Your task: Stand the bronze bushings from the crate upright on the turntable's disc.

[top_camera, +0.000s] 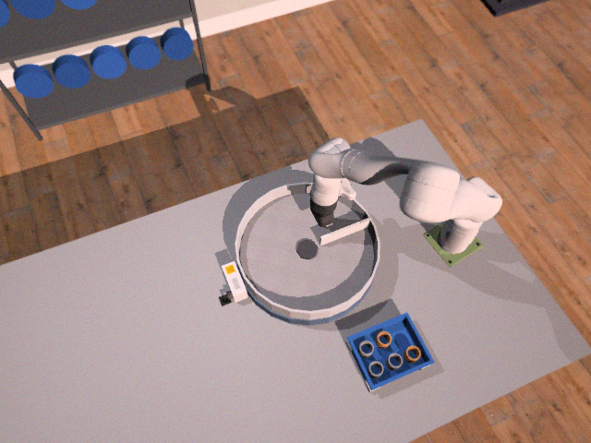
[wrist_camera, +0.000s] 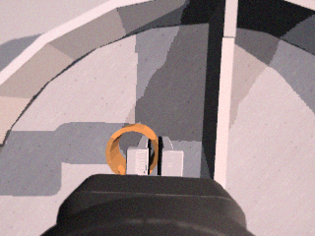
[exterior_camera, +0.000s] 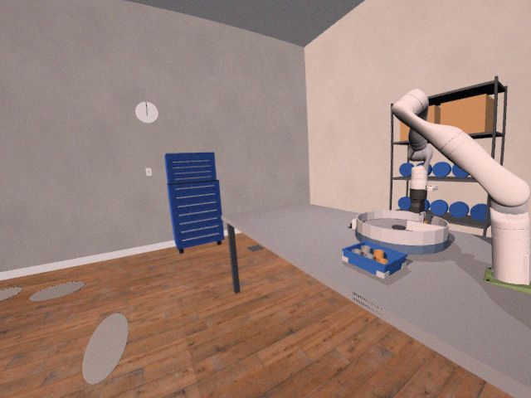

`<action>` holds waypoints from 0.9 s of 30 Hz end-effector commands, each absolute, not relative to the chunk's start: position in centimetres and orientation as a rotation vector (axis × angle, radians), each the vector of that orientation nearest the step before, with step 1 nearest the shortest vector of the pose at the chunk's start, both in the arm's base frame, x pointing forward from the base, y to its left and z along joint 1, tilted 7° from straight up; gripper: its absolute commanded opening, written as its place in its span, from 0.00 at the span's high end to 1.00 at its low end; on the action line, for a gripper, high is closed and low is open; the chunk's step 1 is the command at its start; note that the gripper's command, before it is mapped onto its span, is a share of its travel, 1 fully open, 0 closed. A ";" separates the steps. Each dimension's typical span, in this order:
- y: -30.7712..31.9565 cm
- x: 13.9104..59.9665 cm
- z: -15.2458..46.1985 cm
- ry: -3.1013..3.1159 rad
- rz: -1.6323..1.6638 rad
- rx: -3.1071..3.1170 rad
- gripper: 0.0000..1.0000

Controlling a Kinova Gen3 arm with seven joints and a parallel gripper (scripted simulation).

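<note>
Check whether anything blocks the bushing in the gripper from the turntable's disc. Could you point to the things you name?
Nothing visible stands between the bronze bushing (exterior_camera: 425,221) (wrist_camera: 114,152), pinched by its wall in the gripper (top_camera: 326,224) (exterior_camera: 422,218) (wrist_camera: 154,148), and the disc (top_camera: 271,247) (exterior_camera: 377,222) (wrist_camera: 98,88) below. The upright divider (top_camera: 344,232) (exterior_camera: 418,226) (wrist_camera: 225,108) is off to one side. Any remaining gap is unclear.

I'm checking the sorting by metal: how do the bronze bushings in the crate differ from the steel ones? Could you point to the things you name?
The bronze bushings (top_camera: 377,339) (exterior_camera: 378,258) are orange, while the steel bushings (top_camera: 360,348) (exterior_camera: 371,255) are grey. Two bronze bushings sit in the crate (top_camera: 390,380) (exterior_camera: 368,264), against three steel bushings. Both kinds are open rings.
</note>
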State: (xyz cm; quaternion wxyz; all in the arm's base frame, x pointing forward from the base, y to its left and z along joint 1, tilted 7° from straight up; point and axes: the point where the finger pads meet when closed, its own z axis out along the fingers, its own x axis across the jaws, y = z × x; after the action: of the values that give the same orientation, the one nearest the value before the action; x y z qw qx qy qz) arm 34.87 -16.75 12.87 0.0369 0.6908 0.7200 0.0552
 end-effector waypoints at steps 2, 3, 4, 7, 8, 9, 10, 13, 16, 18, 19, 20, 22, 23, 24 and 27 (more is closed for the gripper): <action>-16.8 34.9 12.7 2.210 0.169 2.118 1.00; -16.8 34.8 12.7 2.210 0.169 2.119 1.00; -16.8 34.8 12.7 2.210 0.169 2.120 1.00; -16.7 34.7 12.6 2.209 0.169 2.121 1.00; -16.7 34.7 12.6 2.209 0.169 2.121 1.00; -16.7 34.7 12.6 2.210 0.169 2.119 1.00; -16.7 34.7 12.6 2.210 0.169 2.119 1.00; -16.7 34.7 12.6 2.210 0.169 2.118 1.00; -16.7 34.7 12.6 2.210 0.169 2.118 1.00; -16.7 34.7 12.6 2.210 0.169 2.118 1.00; -16.7 34.7 12.6 2.210 0.169 2.118 1.00; -16.7 34.7 12.6 2.210 0.169 2.118 1.00; -16.7 34.7 12.6 2.210 0.169 2.118 1.00; -16.7 34.7 12.6 2.210 0.169 2.118 1.00; -16.7 34.7 12.6 2.210 0.169 2.118 1.00; -16.7 34.7 12.6 2.210 0.169 2.118 1.00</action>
State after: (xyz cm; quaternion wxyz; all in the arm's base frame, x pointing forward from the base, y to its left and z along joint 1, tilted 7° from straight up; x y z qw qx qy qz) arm 34.60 -16.73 12.69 0.0361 0.6917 0.7193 0.0539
